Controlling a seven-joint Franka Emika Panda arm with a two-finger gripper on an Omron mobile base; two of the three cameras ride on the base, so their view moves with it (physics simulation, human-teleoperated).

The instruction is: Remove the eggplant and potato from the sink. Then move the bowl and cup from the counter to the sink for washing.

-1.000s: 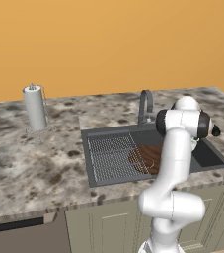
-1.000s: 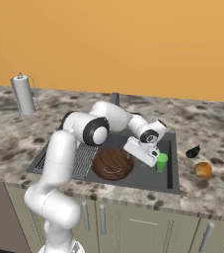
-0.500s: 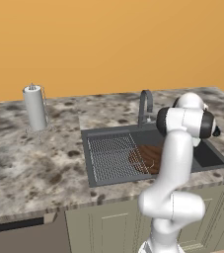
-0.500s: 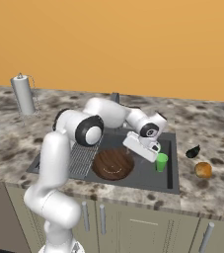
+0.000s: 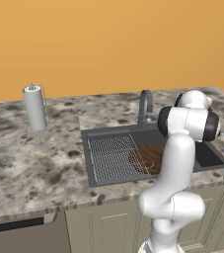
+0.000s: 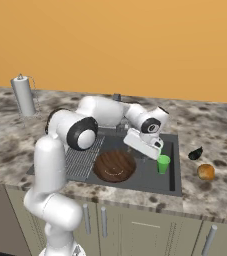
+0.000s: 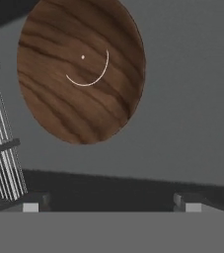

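Bowl [image 6: 115, 166] and cup [image 6: 163, 164] in sink [image 6: 174, 150], granite counter [image 6: 220, 145]

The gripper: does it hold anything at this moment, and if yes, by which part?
Nothing is held. The gripper is open off to the side of the green cup, which stands in the sink beside the bowl.

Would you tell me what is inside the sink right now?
The sink holds the brown wooden bowl and an upright green cup. The open gripper hangs off to the side of the cup. The arm covers part of the basin behind them.
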